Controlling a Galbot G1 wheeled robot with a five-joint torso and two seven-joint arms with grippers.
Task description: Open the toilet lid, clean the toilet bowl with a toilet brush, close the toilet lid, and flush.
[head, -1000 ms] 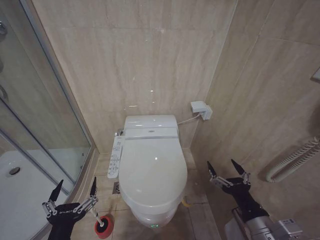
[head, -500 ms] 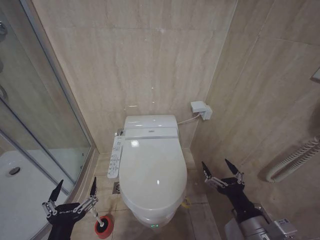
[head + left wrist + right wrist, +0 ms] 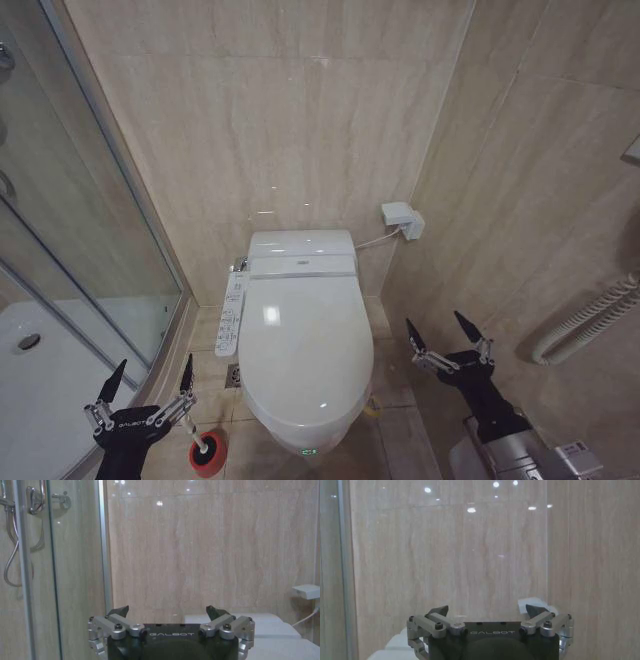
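The toilet lid (image 3: 305, 345) is down and covers the seat. Under its front edge the toilet bowl (image 3: 305, 437) shows as a white rim with a small green light. A red holder cup (image 3: 207, 453) stands on the floor left of the bowl, and the toilet brush handle (image 3: 193, 434) rises from it. My left gripper (image 3: 151, 368) hangs open just left of and above the cup, with nothing in it, and appears again as the left gripper (image 3: 170, 611). My right gripper (image 3: 436, 325) is open and empty right of the toilet, close to the wall; the right gripper (image 3: 492, 611) faces the tiles.
A glass shower screen (image 3: 90, 230) and white shower tray (image 3: 40, 380) fill the left side. A control panel (image 3: 229, 318) runs along the toilet's left side. A white wall box (image 3: 402, 220) with a cable sits behind the toilet. A ribbed hose (image 3: 585, 320) hangs on the right wall.
My right gripper has shifted slightly left toward the toilet and stays open. The lid has sunk slightly; the left gripper and brush have not moved.
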